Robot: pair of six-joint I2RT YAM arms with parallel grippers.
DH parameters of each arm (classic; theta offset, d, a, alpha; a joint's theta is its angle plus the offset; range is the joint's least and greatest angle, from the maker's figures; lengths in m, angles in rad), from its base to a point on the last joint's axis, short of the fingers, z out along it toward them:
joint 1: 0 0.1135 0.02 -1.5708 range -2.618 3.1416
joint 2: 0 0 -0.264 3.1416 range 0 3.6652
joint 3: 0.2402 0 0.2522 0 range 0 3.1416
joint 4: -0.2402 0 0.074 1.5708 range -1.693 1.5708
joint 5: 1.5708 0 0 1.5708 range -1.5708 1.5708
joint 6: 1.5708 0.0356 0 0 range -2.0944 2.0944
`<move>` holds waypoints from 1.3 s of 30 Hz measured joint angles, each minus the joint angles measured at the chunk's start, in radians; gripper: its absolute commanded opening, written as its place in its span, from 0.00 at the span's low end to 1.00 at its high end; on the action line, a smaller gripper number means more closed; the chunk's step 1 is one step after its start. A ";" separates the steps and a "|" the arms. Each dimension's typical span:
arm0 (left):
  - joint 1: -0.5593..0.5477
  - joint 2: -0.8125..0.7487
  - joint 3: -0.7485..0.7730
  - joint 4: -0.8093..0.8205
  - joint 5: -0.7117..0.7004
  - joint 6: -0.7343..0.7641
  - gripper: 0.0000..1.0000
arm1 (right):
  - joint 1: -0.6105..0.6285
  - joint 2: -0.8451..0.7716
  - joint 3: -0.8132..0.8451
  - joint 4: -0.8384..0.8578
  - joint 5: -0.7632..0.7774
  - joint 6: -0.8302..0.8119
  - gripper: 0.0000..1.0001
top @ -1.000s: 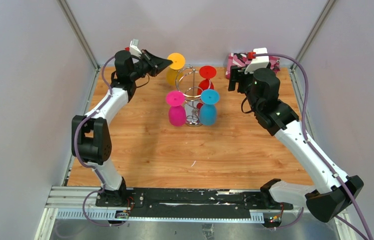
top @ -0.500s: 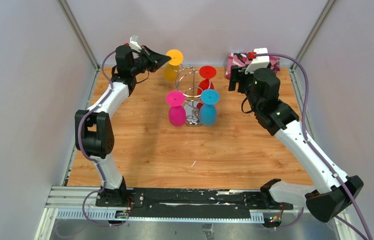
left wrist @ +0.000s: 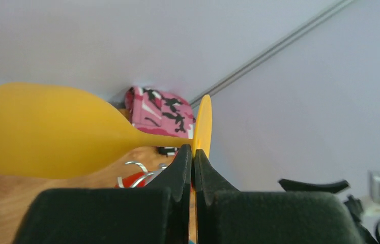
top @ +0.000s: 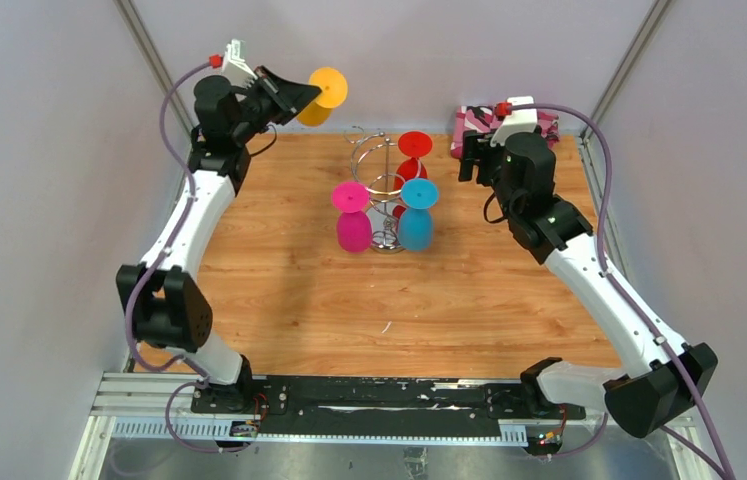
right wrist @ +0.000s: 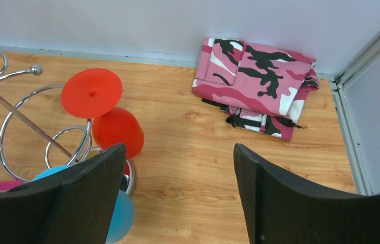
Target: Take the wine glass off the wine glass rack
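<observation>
Yellow wine glass (top: 327,88) is clamped by its foot in my left gripper (top: 296,95), high at the back left, apart from the wine glass rack (top: 381,185). My right gripper (right wrist: 177,152) hangs wide open beside the rack.

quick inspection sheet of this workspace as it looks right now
surface: wooden tabletop, small pale mark near its front
job's things: chrome wire glass rack holds pink glass, blue glass and red glass upside down; yellow plastic wine glass is clear of it, in the air
clutter: folded pink camouflage cloth, far right corner
grippers: left gripper shut on the yellow glass's foot; right gripper open, empty, right of the rack
cables: purple cable along each arm, no snag seen
surroundings: plain grey walls; nothing else seen
</observation>
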 measured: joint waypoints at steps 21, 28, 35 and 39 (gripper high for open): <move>-0.067 0.143 -0.020 1.162 0.392 -0.678 0.00 | -0.285 -0.003 -0.019 0.083 -0.534 0.101 0.83; -0.132 0.096 -0.028 1.273 0.497 -0.709 0.00 | -0.389 0.029 -0.061 0.307 -0.893 0.241 0.82; -0.181 -0.092 -0.114 1.331 0.590 -0.637 0.00 | -0.433 0.187 -0.111 0.829 -1.239 0.604 0.78; -0.181 -0.122 -0.145 1.334 0.622 -0.609 0.00 | -0.462 0.346 -0.088 1.283 -1.353 0.956 0.76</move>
